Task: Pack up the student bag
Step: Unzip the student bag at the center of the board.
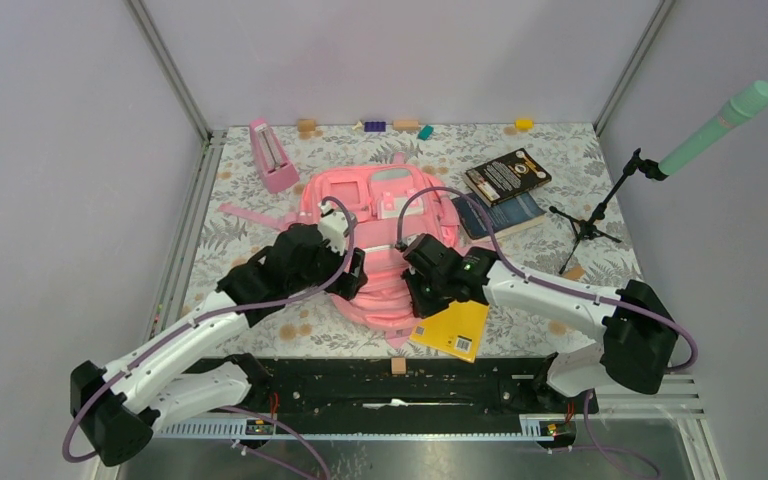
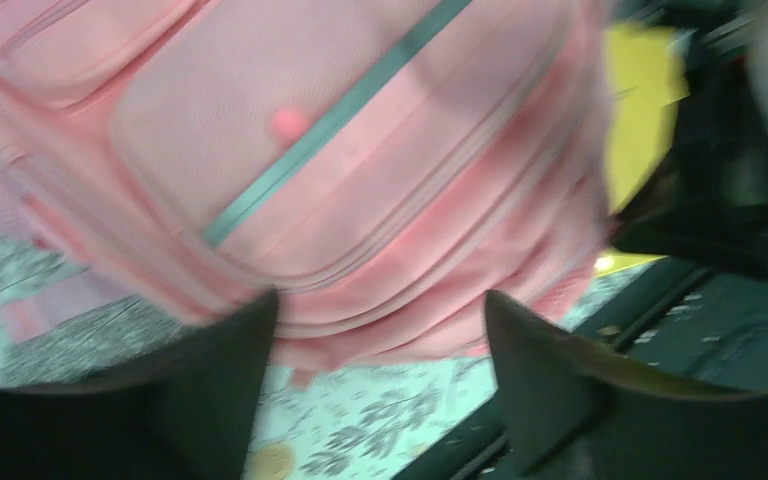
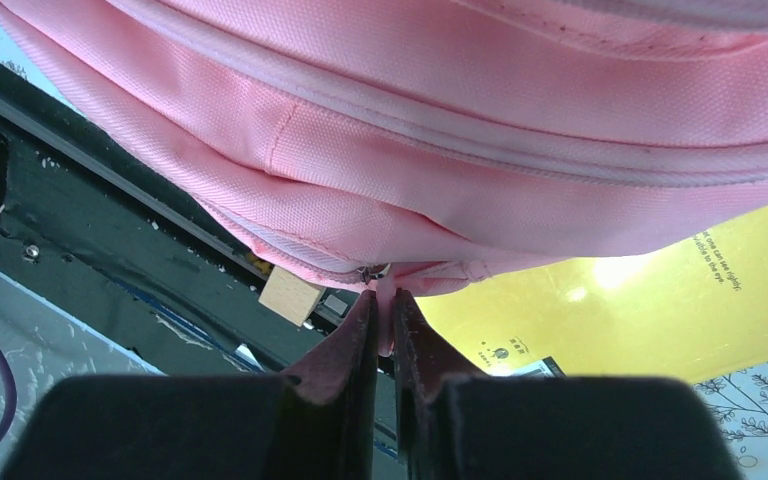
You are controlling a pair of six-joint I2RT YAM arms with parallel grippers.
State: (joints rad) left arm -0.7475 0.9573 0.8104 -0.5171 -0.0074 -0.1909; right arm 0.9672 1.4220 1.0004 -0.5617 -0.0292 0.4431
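Note for you: pale lilac walls close the top, left and right of the frame. Metal posts stand at the upper corners. The table wears a floral-print cloth. A black rail runs along the bottom. Light is even and soft.

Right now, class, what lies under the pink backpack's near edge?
A yellow book pokes out from under the backpack's near right corner, with its barcode end showing. The bag covers the book's far part, and the fabric hides anything else beneath.
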